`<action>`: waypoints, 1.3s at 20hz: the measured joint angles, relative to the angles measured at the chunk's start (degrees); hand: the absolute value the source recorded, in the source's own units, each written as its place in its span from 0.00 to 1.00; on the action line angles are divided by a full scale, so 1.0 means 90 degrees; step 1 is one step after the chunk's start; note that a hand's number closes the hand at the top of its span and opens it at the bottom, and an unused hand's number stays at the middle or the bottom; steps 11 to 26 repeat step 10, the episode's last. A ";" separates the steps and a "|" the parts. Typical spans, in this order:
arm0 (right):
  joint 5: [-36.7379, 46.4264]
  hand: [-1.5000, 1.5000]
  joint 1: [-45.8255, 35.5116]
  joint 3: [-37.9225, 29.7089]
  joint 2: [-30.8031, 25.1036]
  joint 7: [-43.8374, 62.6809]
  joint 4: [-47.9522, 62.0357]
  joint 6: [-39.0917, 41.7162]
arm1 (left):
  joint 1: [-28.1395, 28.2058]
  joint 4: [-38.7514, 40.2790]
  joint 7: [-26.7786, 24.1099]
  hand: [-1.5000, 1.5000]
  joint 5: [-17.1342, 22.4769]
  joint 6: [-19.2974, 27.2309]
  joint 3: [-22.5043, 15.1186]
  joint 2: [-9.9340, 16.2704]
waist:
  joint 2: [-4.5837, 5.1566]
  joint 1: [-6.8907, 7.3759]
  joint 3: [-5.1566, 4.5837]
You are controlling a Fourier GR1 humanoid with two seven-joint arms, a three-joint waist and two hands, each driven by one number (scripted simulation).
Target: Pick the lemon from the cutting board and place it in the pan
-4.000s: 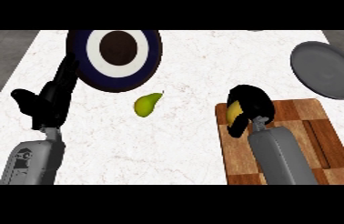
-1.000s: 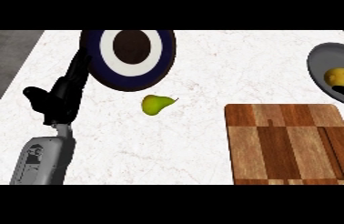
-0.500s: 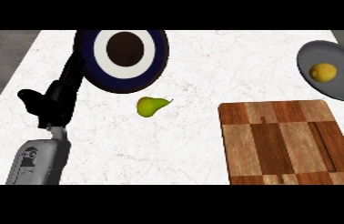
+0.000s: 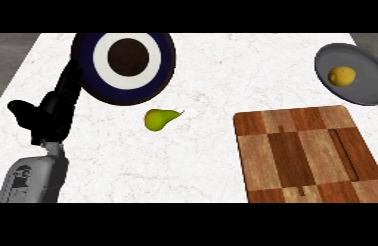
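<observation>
1. The lemon (image 4: pixel 341 75) sat inside the grey pan (image 4: pixel 354 92) at the far right edge of the desk (image 4: pixel 221 55), well apart from your left hand (image 4: pixel 46 115) and far to the right of its fingers. Judged from that, the placing looked done.
2. The cutting board (image 4: pixel 306 152) lay bare of fruit, nearer than the pan and just beside it, also well right of the fingers.
3. Your left hand showed at the left edge, fingers (image 4: pixel 68 85) straight and pointing away, holding nothing, at rest. The fingertips overlapped the rim of the blue and white plate (image 4: pixel 129 65) in the head view; whether they touched it could not be told.
4. Your right hand showed nowhere, so nothing could be said of its fingers.
5. A green pear (image 4: pixel 159 119) lay on the desk just right of the left fingers, between them and the board, below the plate. It was no part of the task.
6. To finish well, you needed only to keep both hands away from the pan, so the lemon did not get knocked out.
7. You also had no cause to move the left fingers toward the pear or plate; leaving them parked was the safe call.
</observation>
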 measured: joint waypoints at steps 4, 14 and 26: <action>-0.0309 0.00 0.0561 0.0089 0.0179 -0.0078 -0.0470 0.0339 | 0.0030 -0.0158 0.0198 0.50 -0.0070 0.0057 -0.0058 -0.0017 | -0.0037 -0.0072 -0.0016; -0.0741 0.00 0.1211 0.0352 0.0450 0.0453 -0.1612 0.0685 | 0.0002 -0.0113 0.0189 0.50 -0.0039 0.0017 0.0033 0.0042 | -0.0042 -0.0086 -0.0019; -0.0741 0.00 0.1211 0.0352 0.0450 0.0453 -0.1612 0.0685 | 0.0002 -0.0113 0.0189 0.50 -0.0039 0.0017 0.0033 0.0042 | -0.0042 -0.0086 -0.0019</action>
